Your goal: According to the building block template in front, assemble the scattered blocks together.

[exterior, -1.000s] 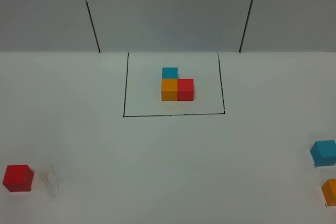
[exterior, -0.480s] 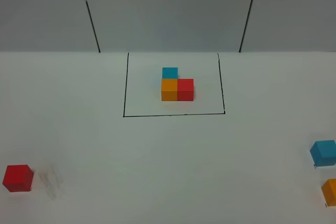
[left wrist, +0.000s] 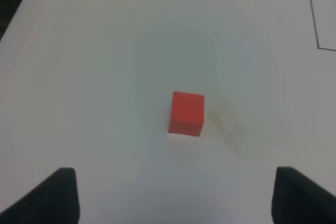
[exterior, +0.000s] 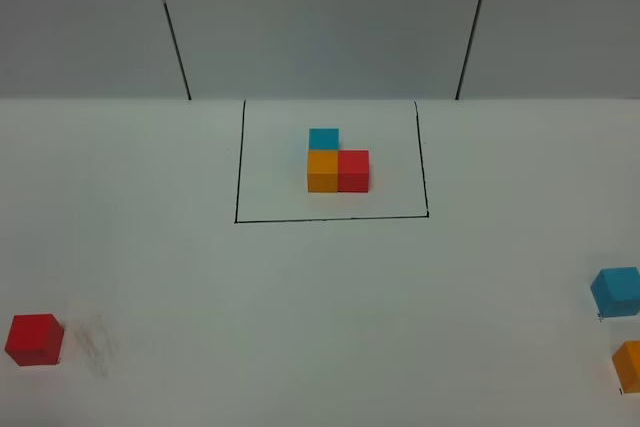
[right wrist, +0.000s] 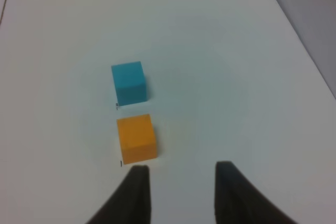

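- Left end effector [left wrist: 176, 195] spread wide, empty; red cube [left wrist: 187, 113] ahead of it on the desk [left wrist: 105, 51].
- Right end effector [right wrist: 181, 169] narrow, empty, well short of orange cube [right wrist: 136, 137]; light blue cube [right wrist: 128, 82] beyond.

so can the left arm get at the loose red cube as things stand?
Probably yes: the small matte red cube sits alone on the white table ahead of the open left end effector, with nothing between them.
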Available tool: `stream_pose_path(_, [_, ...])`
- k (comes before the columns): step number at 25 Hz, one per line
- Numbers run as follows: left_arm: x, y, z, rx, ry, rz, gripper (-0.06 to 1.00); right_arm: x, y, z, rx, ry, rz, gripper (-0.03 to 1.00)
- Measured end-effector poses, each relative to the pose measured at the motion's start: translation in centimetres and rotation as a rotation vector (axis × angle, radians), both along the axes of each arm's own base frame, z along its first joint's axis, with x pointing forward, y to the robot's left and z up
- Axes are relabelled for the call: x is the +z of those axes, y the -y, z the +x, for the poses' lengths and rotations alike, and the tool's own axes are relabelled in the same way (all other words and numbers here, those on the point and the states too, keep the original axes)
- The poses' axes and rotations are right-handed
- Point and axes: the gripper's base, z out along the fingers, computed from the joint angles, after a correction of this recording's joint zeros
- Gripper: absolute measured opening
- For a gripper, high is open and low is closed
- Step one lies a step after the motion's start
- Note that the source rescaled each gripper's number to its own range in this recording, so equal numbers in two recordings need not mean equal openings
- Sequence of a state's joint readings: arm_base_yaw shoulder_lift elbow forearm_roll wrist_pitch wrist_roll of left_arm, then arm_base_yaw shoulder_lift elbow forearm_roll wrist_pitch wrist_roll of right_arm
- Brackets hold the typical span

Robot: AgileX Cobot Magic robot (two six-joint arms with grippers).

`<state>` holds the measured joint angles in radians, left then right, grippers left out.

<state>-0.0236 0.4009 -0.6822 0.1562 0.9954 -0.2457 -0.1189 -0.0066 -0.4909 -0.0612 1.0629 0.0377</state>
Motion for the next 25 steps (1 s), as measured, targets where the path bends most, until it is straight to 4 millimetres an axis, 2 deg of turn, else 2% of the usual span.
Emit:
stream_pose_path(4, [0.6, 0.1, 4.7, -0.007, -0.1, 0.007, 0.65, 0.0, 0.0, 0.0, 0.0, 0.0, 0.0, 0.0])
stream_pose_path(6, [0.1, 0.2, 7.4, -0.015, -0.15, 0.011, 0.65, 0.0, 0.0, 0.0, 0.0, 0.0, 0.0, 0.0])
stream_pose_path(9, [-1.2, 0.3, 11.0, -0.027, -0.216, 0.023, 0.65, 0.0, 0.0, 0.0, 0.0, 0.0, 0.0, 0.0])
stream_pose_path(13, [-4.3, 0.4, 15.0, -0.04, -0.339, 0.033, 0.65, 0.0, 0.0, 0.0, 0.0, 0.0, 0.0, 0.0])
stream_pose_path(20, [-9.8, 0.6, 19.3, -0.06, -0.501, 0.03, 0.65, 0.0, 0.0, 0.0, 0.0, 0.0, 0.0, 0.0])
stream_pose_path(25, [-12.5, 0.7, 20.8, -0.071, -0.553, 0.024, 0.65, 0.0, 0.0, 0.0, 0.0, 0.0, 0.0, 0.0])
